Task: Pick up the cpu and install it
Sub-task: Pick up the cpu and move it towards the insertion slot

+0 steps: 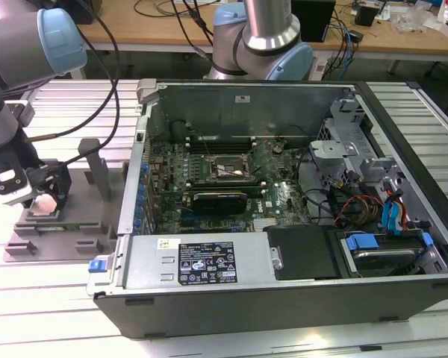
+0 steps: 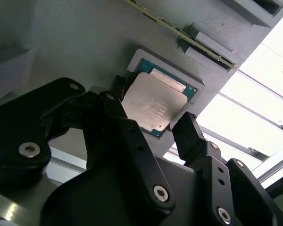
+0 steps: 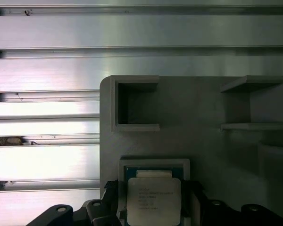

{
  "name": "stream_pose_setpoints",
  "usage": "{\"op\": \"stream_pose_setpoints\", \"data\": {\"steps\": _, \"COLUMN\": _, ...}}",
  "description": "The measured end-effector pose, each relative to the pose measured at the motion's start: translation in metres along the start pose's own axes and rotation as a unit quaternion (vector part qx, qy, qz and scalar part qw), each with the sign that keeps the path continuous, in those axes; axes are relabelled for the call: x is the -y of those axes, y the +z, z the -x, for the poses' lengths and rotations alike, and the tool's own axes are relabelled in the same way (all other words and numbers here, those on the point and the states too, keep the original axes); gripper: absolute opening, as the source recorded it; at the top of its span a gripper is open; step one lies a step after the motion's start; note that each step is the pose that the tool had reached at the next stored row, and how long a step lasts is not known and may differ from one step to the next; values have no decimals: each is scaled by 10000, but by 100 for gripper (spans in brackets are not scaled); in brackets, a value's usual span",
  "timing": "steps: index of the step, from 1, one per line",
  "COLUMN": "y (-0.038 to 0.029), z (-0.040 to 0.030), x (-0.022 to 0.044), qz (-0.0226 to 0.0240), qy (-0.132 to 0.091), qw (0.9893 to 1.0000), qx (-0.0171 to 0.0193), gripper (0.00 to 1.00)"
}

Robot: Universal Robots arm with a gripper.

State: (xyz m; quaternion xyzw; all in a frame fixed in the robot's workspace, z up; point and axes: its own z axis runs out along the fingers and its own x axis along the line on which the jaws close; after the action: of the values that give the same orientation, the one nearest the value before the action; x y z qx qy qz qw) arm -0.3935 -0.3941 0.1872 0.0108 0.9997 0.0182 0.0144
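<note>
Over slatted metal table (image 1: pixel 45 306), at nine o'clock from computer case (image 1: pixel 284 294) in exterior view: hovering with gripper (image 2: pixel 152 107) above grey fixture (image 3: pixel 198 146), holding fingers (image 2: pixel 188 134) apart and gripping nothing, straddling cpu (image 2: pixel 155 101) lying flat in recess squarely between them.

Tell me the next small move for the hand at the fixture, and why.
Probably close the hand on the cpu: its open fingers straddle the chip, which lies flat in the grey fixture recess, not yet lifted.
</note>
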Motion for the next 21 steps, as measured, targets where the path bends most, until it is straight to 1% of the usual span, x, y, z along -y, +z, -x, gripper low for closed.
{"op": "stream_pose_setpoints", "data": {"steps": 5, "y": -2, "z": 0, "x": 0, "qz": 0, "qy": 0, "qw": 10000, "qx": 0, "gripper": 66}}
{"op": "stream_pose_setpoints", "data": {"steps": 6, "y": -2, "z": 0, "x": 0, "qz": 0, "qy": 0, "qw": 10000, "qx": 0, "gripper": 59}}
{"op": "stream_pose_setpoints", "data": {"steps": 15, "y": -2, "z": 11, "x": 0, "qz": 0, "qy": 0, "qw": 10000, "qx": 0, "gripper": 59}}
{"op": "stream_pose_setpoints", "data": {"steps": 17, "y": -2, "z": 12, "x": 0, "qz": -1, "qy": 0, "qw": 10000, "qx": -1, "gripper": 58}}
{"op": "stream_pose_setpoints", "data": {"steps": 18, "y": -2, "z": 14, "x": 0, "qz": 0, "qy": 0, "qw": 10000, "qx": 0, "gripper": 55}}
{"op": "stream_pose_setpoints", "data": {"steps": 21, "y": -8, "z": 17, "x": -1, "qz": 1, "qy": 0, "qw": 10000, "qx": 1, "gripper": 55}}
